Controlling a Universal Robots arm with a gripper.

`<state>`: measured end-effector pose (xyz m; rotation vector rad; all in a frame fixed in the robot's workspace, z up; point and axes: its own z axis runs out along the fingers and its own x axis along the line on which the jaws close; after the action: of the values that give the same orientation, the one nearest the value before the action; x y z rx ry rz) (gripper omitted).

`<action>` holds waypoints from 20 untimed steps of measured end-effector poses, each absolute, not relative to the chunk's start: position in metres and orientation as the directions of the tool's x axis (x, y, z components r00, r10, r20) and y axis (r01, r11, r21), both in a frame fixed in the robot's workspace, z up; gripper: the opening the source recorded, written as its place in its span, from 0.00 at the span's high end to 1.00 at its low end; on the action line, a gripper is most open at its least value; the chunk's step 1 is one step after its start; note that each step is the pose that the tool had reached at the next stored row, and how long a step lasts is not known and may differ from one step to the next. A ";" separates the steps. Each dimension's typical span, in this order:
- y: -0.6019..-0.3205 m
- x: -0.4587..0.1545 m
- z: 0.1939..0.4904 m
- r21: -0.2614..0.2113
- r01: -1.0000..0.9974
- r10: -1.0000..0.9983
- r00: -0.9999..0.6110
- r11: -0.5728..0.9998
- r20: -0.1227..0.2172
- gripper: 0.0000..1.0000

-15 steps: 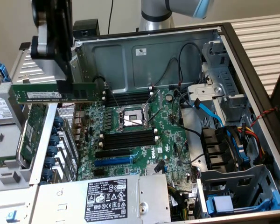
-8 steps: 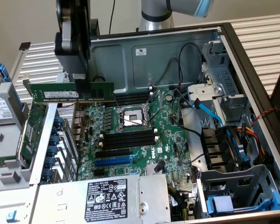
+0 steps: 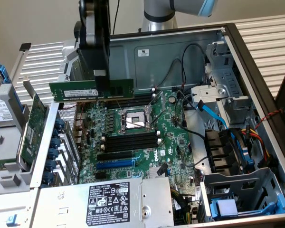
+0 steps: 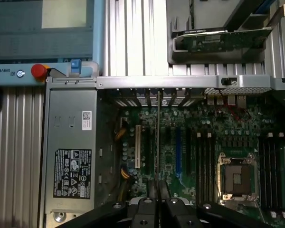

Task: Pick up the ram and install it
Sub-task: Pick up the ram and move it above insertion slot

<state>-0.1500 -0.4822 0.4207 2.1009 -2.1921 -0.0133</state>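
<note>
Carrying is the step in hand: the hand (image 3: 101, 83) is pinched shut on the ram (image 3: 80, 90), holding it level and edge-down in the upper left of the exterior frame, raised above the motherboard (image 3: 173, 142). By this judgement, seating calls for lining the stick's lower edge along an empty memory slot (image 3: 130, 141), centre frame, before any pressing.

The gripper (image 3: 101, 85) is pointed straight down from the arm (image 3: 156, 14) – its fingers (image 4: 151, 189) clamped on the ram (image 3: 76, 89).
</note>
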 end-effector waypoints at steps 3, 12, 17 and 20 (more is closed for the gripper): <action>-0.473 -0.142 0.420 0.069 -0.997 -0.996 -0.040 0.046 0.075 0.87; -0.440 -0.120 0.416 0.050 -0.998 -0.995 -0.042 0.046 0.087 0.87; -0.419 -0.114 0.416 0.034 -0.998 -0.995 -0.043 0.047 0.090 0.87; -0.407 -0.114 0.415 0.020 -0.999 -0.995 -0.044 0.046 0.089 0.87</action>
<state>-0.1139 -0.4073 0.4152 2.1153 -2.2139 0.0723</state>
